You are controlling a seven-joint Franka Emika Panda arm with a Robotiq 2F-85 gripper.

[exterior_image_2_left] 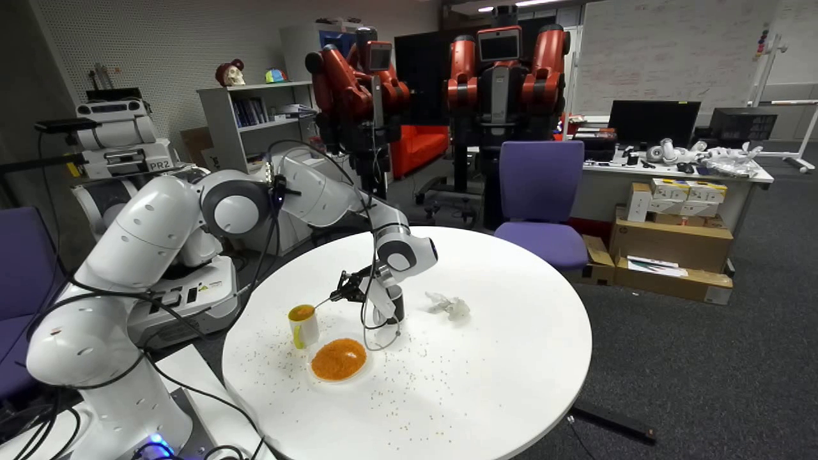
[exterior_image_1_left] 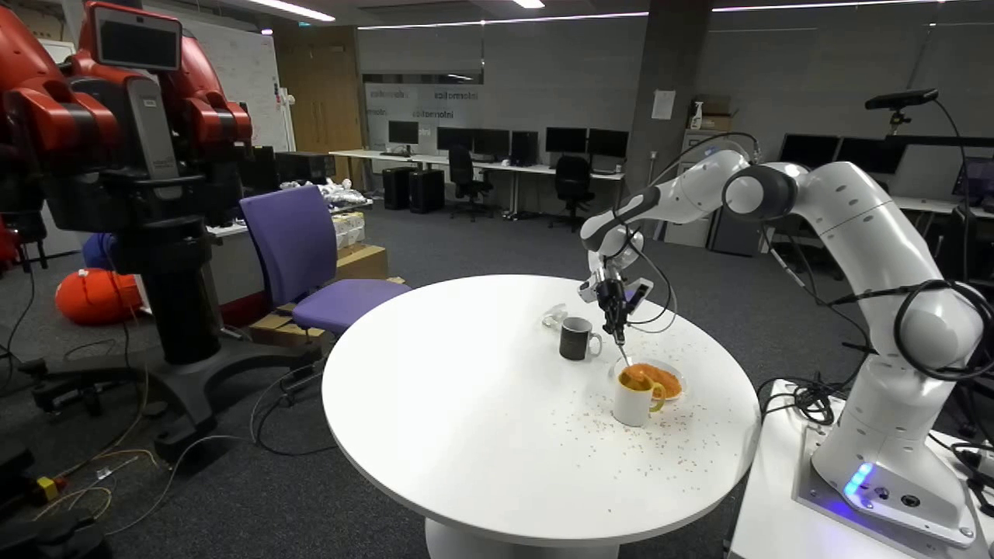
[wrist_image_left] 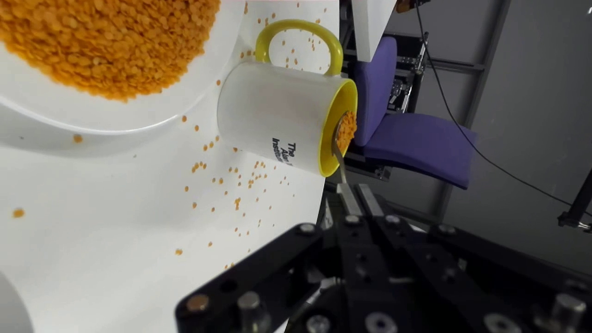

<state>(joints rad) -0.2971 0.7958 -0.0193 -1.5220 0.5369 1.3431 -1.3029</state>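
Gripper [wrist_image_left: 355, 190] clamped on spoon [wrist_image_left: 339, 163]; its bowl carries orange lentils [wrist_image_left: 348, 130] and sits at mouth of white mug [wrist_image_left: 273, 113], upright on table [exterior_image_1_left: 466, 373]. Filling the spoon looks done, load not tipped out; mug's fill hidden. Plate [wrist_image_left: 215, 64] just beside mug holds big heap [wrist_image_left: 111, 41]. Stray lentils [wrist_image_left: 237, 202] around. Mug rim is tightest obstacle; dark mug [exterior_image_1_left: 575, 339], crumpled plastic [exterior_image_2_left: 457, 310] nearby.

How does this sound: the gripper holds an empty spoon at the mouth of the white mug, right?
Not quite: the spoon isn't empty; the wrist view shows orange grains in it. The gripper does hold it at the mouth of the white mug.
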